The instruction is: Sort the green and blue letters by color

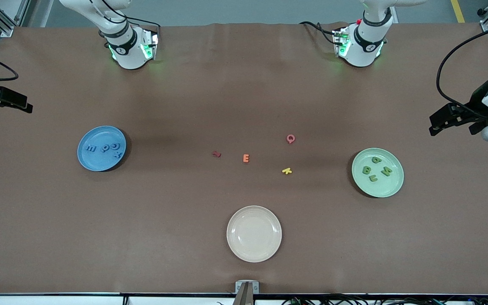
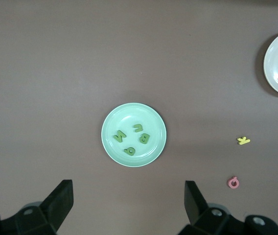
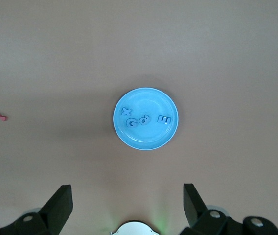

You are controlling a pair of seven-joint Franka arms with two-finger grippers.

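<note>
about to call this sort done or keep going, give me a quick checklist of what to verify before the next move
1. Four small blue foam letters lie on the round blue plate: ok.
2. Four small green foam letters lie on the round pale green plate: ok.
3. No blue or green letter left on the brown table: ok; only the red, orange, yellow and pink letters lie there.
4. Left gripper open, holding nothing, above the green plate: ok.
5. Right gripper open, holding nothing, above the blue plate: ok.
6. Round white plate holds no letter: ok.
</note>
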